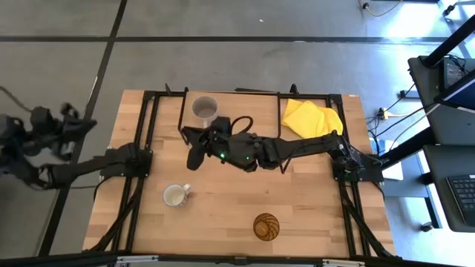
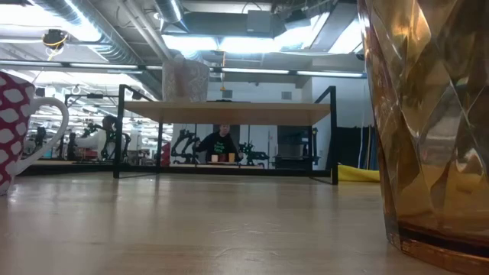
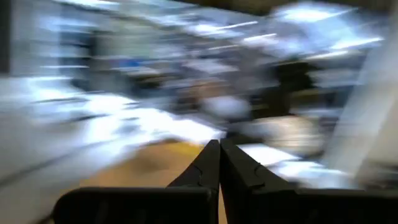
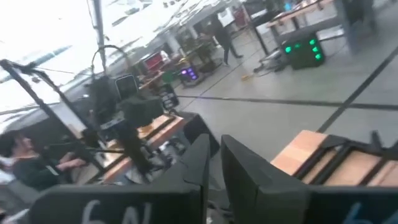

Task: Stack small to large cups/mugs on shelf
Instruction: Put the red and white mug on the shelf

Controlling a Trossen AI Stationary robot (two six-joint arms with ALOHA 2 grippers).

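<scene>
A grey mug stands upright on the light-wood shelf at the table's far side; it also shows in the low view on the shelf board. A white handled mug, red-dotted outside, stands on the tabletop at near left. The amber ribbed tumbler stands near the front edge, close to the low camera. My right gripper hovers over the table just in front of the grey mug, its fingers all but shut and empty. My left gripper is off the table's left edge, shut and empty.
A yellow cloth lies on the tabletop, right of the shelf. The shelf's black legs stand on the tabletop. Bare wood lies between the white mug and the tumbler. A person sits in the room behind the table.
</scene>
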